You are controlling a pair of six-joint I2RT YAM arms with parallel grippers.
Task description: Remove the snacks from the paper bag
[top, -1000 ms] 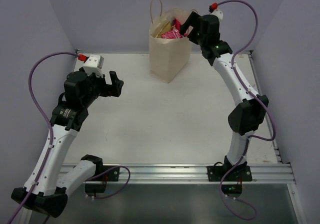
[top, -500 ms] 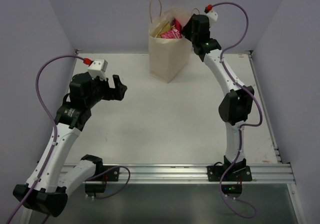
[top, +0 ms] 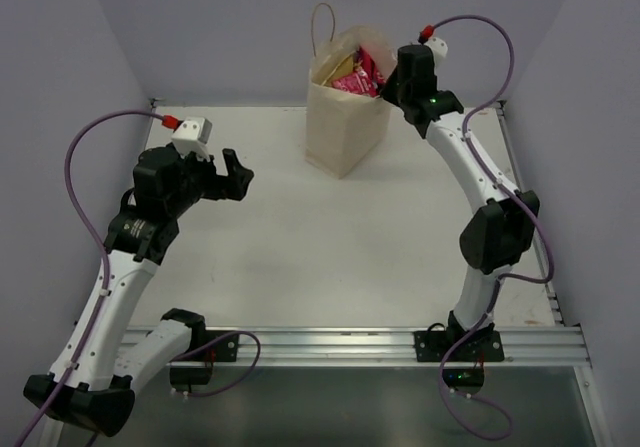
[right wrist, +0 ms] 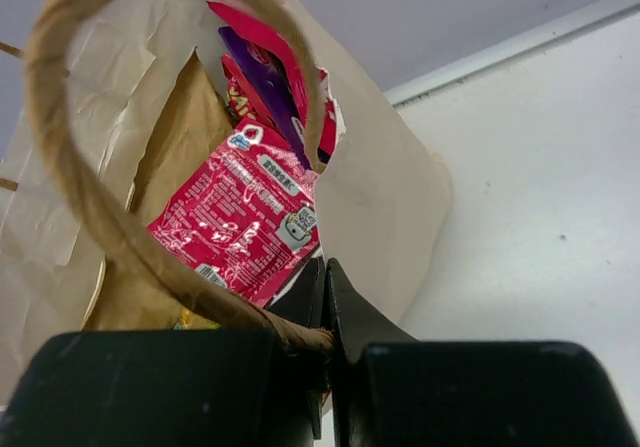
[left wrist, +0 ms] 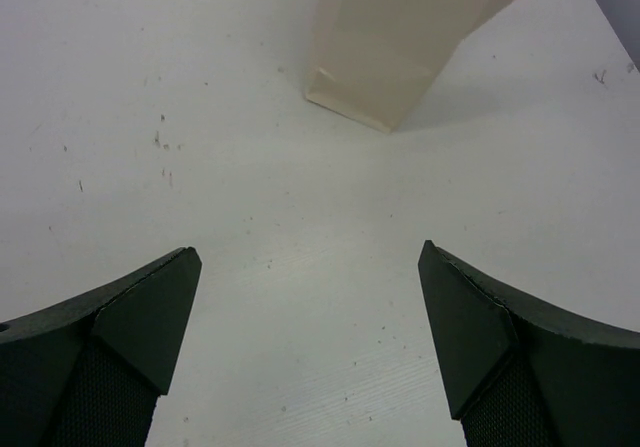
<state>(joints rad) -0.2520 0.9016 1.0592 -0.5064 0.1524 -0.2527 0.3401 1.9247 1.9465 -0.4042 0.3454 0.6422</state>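
Tightly on paper bag (right wrist: 385, 202): right tool (right wrist: 325, 275)

Light: bright, even, overhead | Shadows: faint soft one on the table (left wrist: 250, 197) beside the paper bag (left wrist: 400, 37) | Glare: small glints on the pink packet (right wrist: 240, 227) | Blur: my right fingers (right wrist: 150, 387) close up, soft.

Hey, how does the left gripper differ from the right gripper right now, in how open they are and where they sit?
The left gripper is wide open; the right gripper is shut, fingers pressed together. The left hangs over the table, apart from the paper bag; the right sits at the bag's top rim beside the pink packet, and it pinches the bag's handle. Both have dark two-finger builds.
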